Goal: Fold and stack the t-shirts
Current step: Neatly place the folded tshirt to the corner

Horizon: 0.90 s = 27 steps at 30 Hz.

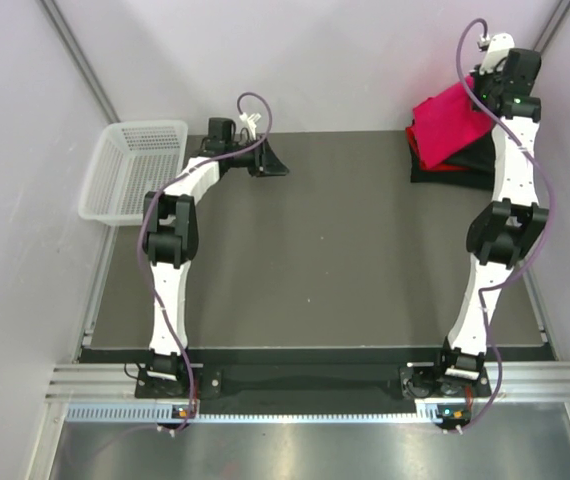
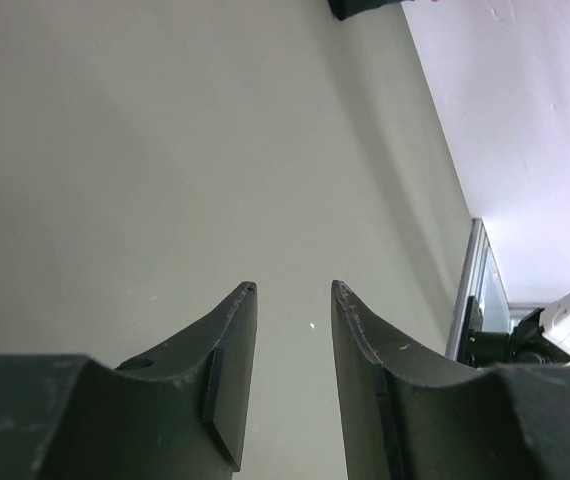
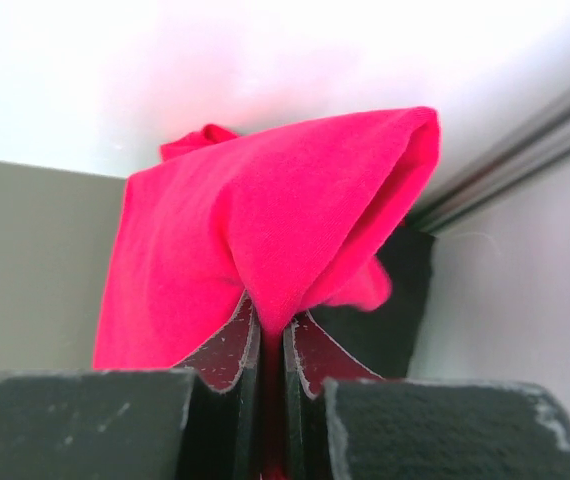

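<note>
A crimson red t-shirt [image 1: 448, 118] is lifted at the table's far right corner, its lower part draped over black t-shirts [image 1: 462, 164] lying beneath. My right gripper [image 3: 272, 325] is shut on a fold of the red t-shirt [image 3: 265, 230], which hangs bunched above the fingers; black cloth [image 3: 395, 310] shows behind it. In the top view the right gripper [image 1: 485, 95] is raised over that pile. My left gripper [image 1: 265, 160] is at the table's far left-centre, low over the bare mat. Its fingers [image 2: 230, 350] stand open, with nothing between them.
A white plastic mesh basket [image 1: 133, 170] sits off the table's far left corner. The dark mat [image 1: 315, 260] covers the table between the arms. White walls close in on the left, right and back; a metal rail [image 1: 315, 385] runs along the near edge.
</note>
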### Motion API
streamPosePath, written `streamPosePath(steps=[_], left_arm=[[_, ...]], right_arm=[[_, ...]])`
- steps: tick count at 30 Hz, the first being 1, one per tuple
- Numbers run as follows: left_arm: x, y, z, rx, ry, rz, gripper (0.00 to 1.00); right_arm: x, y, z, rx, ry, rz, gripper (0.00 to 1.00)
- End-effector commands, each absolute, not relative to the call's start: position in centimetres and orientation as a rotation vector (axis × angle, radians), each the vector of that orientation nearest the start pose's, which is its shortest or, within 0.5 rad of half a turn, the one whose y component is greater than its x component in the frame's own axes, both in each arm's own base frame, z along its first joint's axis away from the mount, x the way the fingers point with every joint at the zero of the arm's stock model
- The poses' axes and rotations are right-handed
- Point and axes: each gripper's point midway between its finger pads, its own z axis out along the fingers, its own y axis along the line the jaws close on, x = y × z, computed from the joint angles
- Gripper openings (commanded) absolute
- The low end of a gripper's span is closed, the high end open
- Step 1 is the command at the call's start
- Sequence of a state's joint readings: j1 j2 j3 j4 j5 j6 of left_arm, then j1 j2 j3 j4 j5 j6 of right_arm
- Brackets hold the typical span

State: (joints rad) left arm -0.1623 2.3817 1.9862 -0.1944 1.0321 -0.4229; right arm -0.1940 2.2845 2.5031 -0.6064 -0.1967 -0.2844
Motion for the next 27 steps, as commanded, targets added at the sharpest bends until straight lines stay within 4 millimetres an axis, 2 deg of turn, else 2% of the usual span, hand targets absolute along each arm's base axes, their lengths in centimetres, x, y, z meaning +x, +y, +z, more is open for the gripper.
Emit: streamPosePath(steps=[1, 4, 7, 10, 15, 16, 17, 18, 20, 21, 22, 23, 24, 26, 27], left_arm=[[53.1, -26.1, 16.4, 0.459, 2.051, -1.431, 0.41], [52.7, -26.5, 16.3, 0.473, 2.059, -1.427, 0.41], [52.5, -26.5, 16.2, 0.472, 2.068, -1.423, 0.41], [52.4, -26.4, 16.2, 0.474, 2.076, -1.408, 0.41], [52.1, -26.2, 15.8, 0.484, 2.093, -1.387, 0.41], [52.1, -26.2, 16.0, 0.487, 2.090, -1.384, 0.41], [52.0, -26.1, 16.0, 0.491, 2.091, -1.379, 0.41], [52.1, -26.1, 16.0, 0.491, 2.091, -1.371, 0.41], [52.2, -25.9, 16.3, 0.492, 2.089, -1.360, 0.41], [52.3, -25.8, 16.4, 0.492, 2.086, -1.351, 0.41], [52.3, -25.6, 16.4, 0.488, 2.089, -1.350, 0.42], [52.4, -25.5, 16.6, 0.492, 2.083, -1.344, 0.42], [52.5, -25.4, 16.6, 0.492, 2.082, -1.339, 0.42], [52.7, -25.2, 16.6, 0.491, 2.082, -1.336, 0.43], [52.9, -25.1, 16.9, 0.493, 2.073, -1.329, 0.43]], right_arm=[[62.3, -12.0, 37.9, -0.164, 1.727, -0.222, 0.00], [62.7, -13.9, 36.1, -0.129, 1.761, -0.254, 0.00], [63.5, -15.7, 32.7, -0.108, 1.827, -0.300, 0.00], [63.8, -17.1, 30.3, -0.092, 1.872, -0.341, 0.00], [64.3, -18.8, 27.8, -0.047, 1.909, -0.430, 0.01], [64.4, -19.1, 27.1, -0.038, 1.923, -0.455, 0.02], [64.2, -19.4, 26.7, -0.022, 1.935, -0.485, 0.13], [63.6, -20.9, 26.7, 0.053, 1.939, -0.577, 0.25], [62.7, -22.0, 27.8, 0.096, 1.924, -0.627, 0.27], [62.0, -22.9, 28.5, 0.136, 1.912, -0.682, 0.30], [61.3, -23.1, 30.5, 0.165, 1.873, -0.714, 0.42], [60.9, -23.4, 31.5, 0.179, 1.853, -0.733, 0.61], [60.7, -23.3, 32.9, 0.183, 1.820, -0.745, 0.72], [60.1, -22.4, 35.9, 0.163, 1.767, -0.773, 0.89], [60.0, -22.0, 36.7, 0.157, 1.748, -0.775, 0.90]])
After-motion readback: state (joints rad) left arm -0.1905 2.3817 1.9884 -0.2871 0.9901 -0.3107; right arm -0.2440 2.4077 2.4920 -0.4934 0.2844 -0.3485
